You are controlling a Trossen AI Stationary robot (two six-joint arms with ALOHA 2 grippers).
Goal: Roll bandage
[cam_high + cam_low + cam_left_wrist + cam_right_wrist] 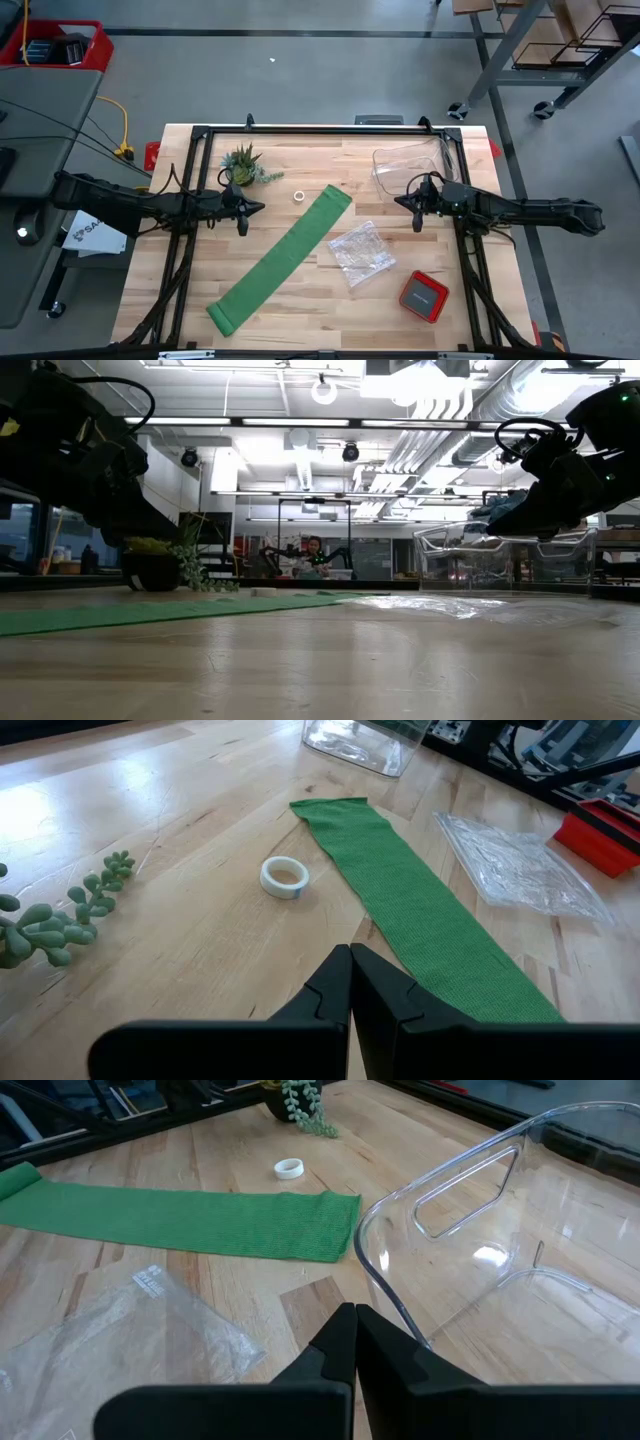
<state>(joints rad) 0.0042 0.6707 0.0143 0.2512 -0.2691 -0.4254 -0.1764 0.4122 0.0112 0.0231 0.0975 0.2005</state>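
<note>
The bandage point(283, 258) is a long bright green strip lying flat on the wooden table, slanting from the near left to the far middle; it also shows as a flat strip in the left wrist view point(420, 915) and the right wrist view point(190, 1220). My left gripper point(258, 208) hovers shut at the table's left, above and clear of the strip, fingers together point(350, 982). My right gripper point(400, 200) hovers shut at the right, beside a clear tub, fingers together point(354, 1342).
A small white tape ring point(299, 196) lies by the bandage's far end. A crinkly clear plastic bag point(358, 252) lies right of the strip, a red box point(423, 296) nearer. A clear plastic tub point(410, 166) and a small potted plant point(244, 166) stand at the far side.
</note>
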